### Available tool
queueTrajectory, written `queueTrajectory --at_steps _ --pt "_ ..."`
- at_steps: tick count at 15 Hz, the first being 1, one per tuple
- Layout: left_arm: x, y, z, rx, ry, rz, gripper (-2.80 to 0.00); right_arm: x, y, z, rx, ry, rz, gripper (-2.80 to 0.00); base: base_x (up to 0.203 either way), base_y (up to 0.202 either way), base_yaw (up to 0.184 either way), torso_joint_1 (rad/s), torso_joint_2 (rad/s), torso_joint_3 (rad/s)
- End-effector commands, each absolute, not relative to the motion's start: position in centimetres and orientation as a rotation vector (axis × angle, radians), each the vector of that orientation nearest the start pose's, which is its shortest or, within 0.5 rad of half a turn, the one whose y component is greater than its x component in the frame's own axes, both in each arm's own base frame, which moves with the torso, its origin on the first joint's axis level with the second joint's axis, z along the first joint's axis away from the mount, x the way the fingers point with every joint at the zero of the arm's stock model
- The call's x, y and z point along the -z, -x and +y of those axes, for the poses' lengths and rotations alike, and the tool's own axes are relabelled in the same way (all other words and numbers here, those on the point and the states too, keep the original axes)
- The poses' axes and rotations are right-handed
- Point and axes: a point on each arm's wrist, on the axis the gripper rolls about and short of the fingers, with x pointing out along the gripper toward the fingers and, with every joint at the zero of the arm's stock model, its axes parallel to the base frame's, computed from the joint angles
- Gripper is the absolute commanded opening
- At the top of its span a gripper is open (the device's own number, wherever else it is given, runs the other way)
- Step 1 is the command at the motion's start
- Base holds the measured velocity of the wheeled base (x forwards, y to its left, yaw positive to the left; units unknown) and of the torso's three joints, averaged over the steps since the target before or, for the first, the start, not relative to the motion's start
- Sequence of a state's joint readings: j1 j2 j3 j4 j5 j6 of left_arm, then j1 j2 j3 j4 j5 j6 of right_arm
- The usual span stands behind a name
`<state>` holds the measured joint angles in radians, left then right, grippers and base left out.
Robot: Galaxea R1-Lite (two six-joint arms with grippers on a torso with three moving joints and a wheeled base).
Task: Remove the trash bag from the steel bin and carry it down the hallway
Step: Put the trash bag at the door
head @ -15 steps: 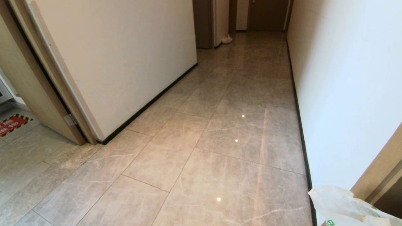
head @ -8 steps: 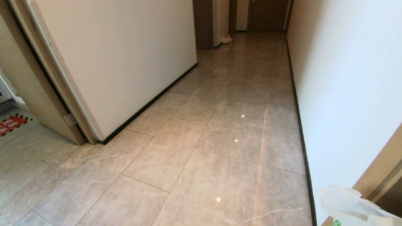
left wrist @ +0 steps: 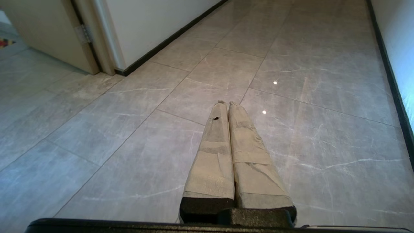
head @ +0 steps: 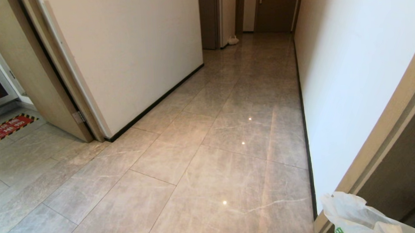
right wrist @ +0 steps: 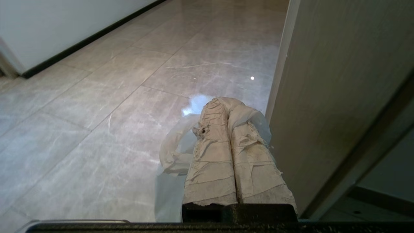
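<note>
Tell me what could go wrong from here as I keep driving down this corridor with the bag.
The right end effector pinches only thin film of the trash bag; it could tear or slip. The wood door frame is close on the bag's side and might snag it. A small white thing lies ahead on the hallway floor.

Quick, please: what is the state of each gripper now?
Left gripper: closed, holding nothing.
Right gripper: closed on the white trash bag.
</note>
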<state>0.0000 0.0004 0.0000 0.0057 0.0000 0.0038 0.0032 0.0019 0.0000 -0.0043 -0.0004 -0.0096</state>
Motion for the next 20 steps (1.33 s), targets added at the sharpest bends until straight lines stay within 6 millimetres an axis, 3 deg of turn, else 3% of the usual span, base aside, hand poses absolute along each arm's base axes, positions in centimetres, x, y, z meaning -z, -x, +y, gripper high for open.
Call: queueTrajectory --at_steps 1,13,20 --pt "-7.49 2.28 0.00 0.000 -0.003 0.006 -2.80 -7.60 2.27 0.00 -0.005 0.011 -0.003 -2.80 -0.121 0.000 0.003 0.007 0.01 0.005" --pt "-7.44 2.28 0.00 -0.001 -0.011 0.011 -2.80 -7.60 2.27 -0.01 -0.003 0.008 -0.003 -2.80 0.000 0.000 0.000 0.000 0.00 0.000" --pt "-7.47 2.28 0.00 -0.002 -0.003 0.008 -2.80 -7.60 2.27 -0.01 -0.003 0.009 -0.003 -2.80 0.000 0.000 0.000 0.004 0.00 -0.164"
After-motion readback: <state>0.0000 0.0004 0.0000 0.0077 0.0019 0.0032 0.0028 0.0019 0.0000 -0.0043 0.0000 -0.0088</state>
